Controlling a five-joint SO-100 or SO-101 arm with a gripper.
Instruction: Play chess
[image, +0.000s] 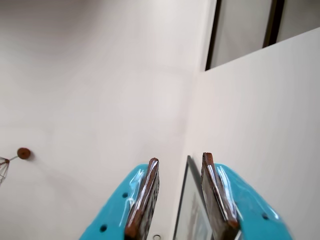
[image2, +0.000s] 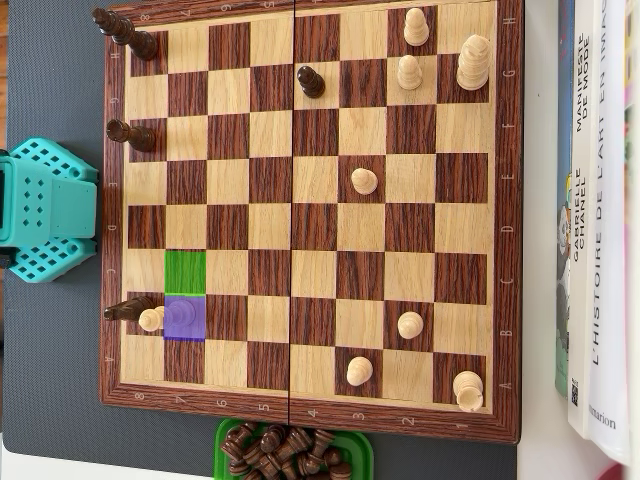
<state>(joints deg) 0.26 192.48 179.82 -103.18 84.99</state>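
In the overhead view a wooden chessboard (image2: 310, 415) fills the frame. One square is tinted purple (image2: 196, 330) with a pawn (image2: 181, 313) on it, and the square above it is tinted green (image2: 185, 272). A light pawn (image2: 151, 319) and a dark piece (image2: 128, 309) stand just left of the purple square. Other dark pieces (image2: 310, 80) and light pieces (image2: 365, 181) are scattered over the board. In the wrist view my teal gripper (image: 180, 159) points up at a wall and ceiling, mostly shut, with nothing between its brown pads (image: 145, 197).
The arm's teal base (image2: 45, 210) sits at the board's left edge. A green tray (image2: 225, 460) of captured dark pieces lies below the board. Books (image2: 595, 220) lie along the right side. The wrist view also shows a framed picture (image: 192, 215).
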